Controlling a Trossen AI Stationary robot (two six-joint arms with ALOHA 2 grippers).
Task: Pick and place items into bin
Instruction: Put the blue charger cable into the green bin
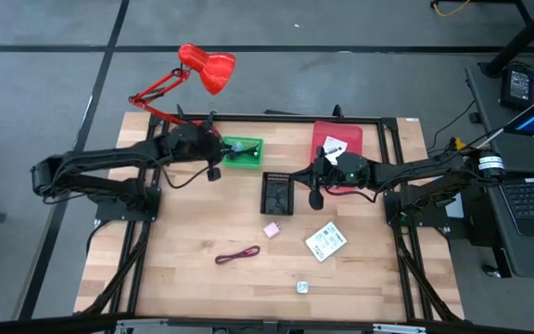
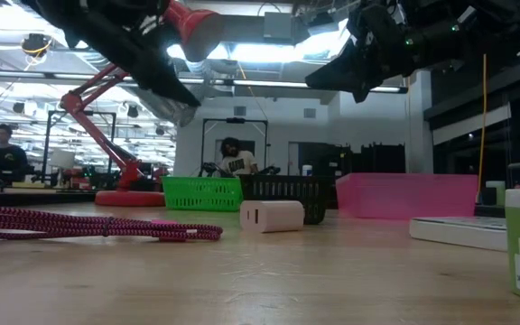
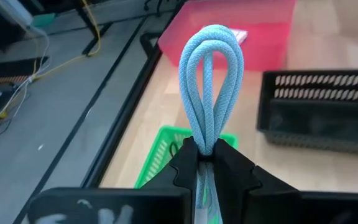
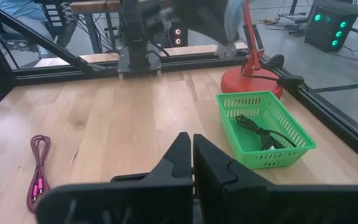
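My left gripper [image 3: 207, 152] is shut on a folded light-blue cord [image 3: 210, 81] above the green bin [image 3: 160, 155], at the table's far left [image 1: 219, 160]. A black cord [image 4: 260, 134] lies inside the green bin [image 4: 263, 127]. My right gripper [image 4: 192, 140] hangs shut and empty beside the black bin [image 1: 278, 192]. On the table lie a maroon cord [image 1: 237, 255], a pink cube [image 1: 271, 229], a white packet [image 1: 325, 241] and a tiny white cube [image 1: 302, 288]. Another white packet [image 1: 334, 147] lies in the pink bin [image 1: 350, 134]. My left gripper pinches the doubled cord between its two fingers, across several strands [image 3: 205, 144]. The looped end [image 3: 211, 37] sticks out beyond the fingertips, and the rest runs back between the fingers [image 3: 202, 186]. The cord is lifted clear, over the green bin.
A red desk lamp [image 1: 207, 67] stands on the table's far left corner, with its base [image 4: 250, 78] close to the green bin. The three bins stand in a row along the far side. People sit in the room beyond the table [image 2: 233, 162].
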